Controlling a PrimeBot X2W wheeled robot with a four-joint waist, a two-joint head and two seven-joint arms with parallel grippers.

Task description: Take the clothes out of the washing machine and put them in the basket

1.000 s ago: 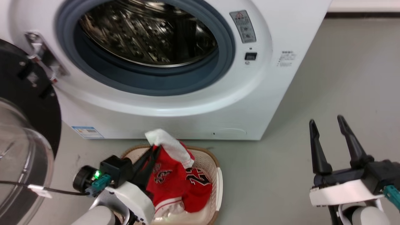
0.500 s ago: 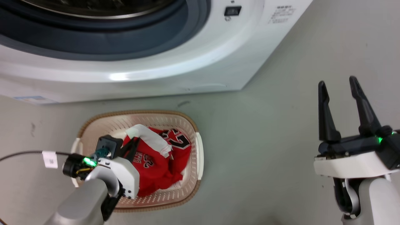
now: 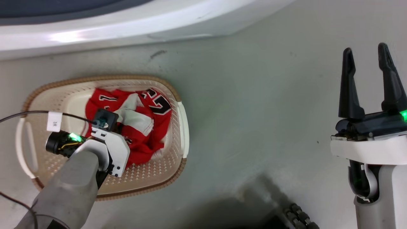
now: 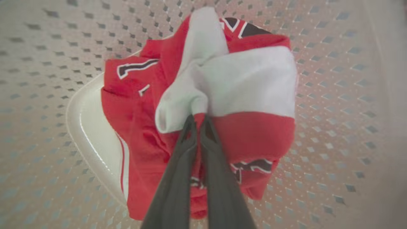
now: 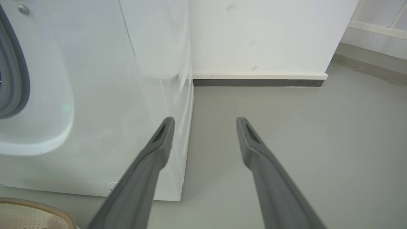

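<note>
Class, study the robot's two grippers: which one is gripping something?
The left gripper: it is pinched shut on the red-and-white clothes inside the basket. The right gripper stands open, holding nothing.

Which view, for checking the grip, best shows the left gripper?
Left wrist view: left gripper shut on the clothes. Head view: its wrist covers the pinch. Right wrist view faces the washing machine.

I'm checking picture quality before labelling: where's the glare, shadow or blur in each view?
Head view: glare streak on the washing machine, dark shadow on the floor at the bottom. Left wrist view: soft throughout, clothes and basket blurred. Right wrist view: sharp, even light.
</note>
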